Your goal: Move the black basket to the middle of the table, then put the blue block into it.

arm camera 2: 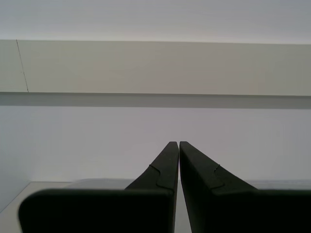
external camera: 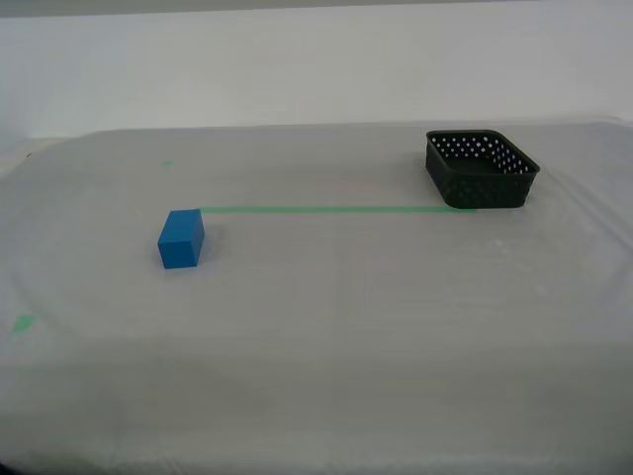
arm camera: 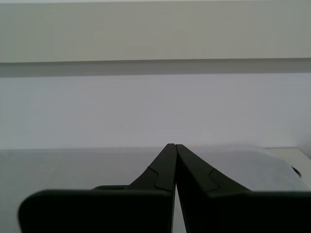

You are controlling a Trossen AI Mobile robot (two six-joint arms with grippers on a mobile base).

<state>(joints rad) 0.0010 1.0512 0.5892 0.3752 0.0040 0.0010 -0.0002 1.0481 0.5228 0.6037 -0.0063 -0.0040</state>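
Whitish sheeting is covering the desk (external camera: 326, 336), where the black basket (external camera: 482, 169) is sitting well apart from the blue block (external camera: 181, 239), and with our first hand (arm camera: 172, 145) and second hand (arm camera 2: 175, 143) both closed on nothing, we are risking snagging the sheeting while dragging the basket.

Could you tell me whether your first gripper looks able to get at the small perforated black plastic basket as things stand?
Probably yes. The black plastic basket sits alone with open table around it. My first gripper is shut and shows only wall ahead, so its distance is unclear.
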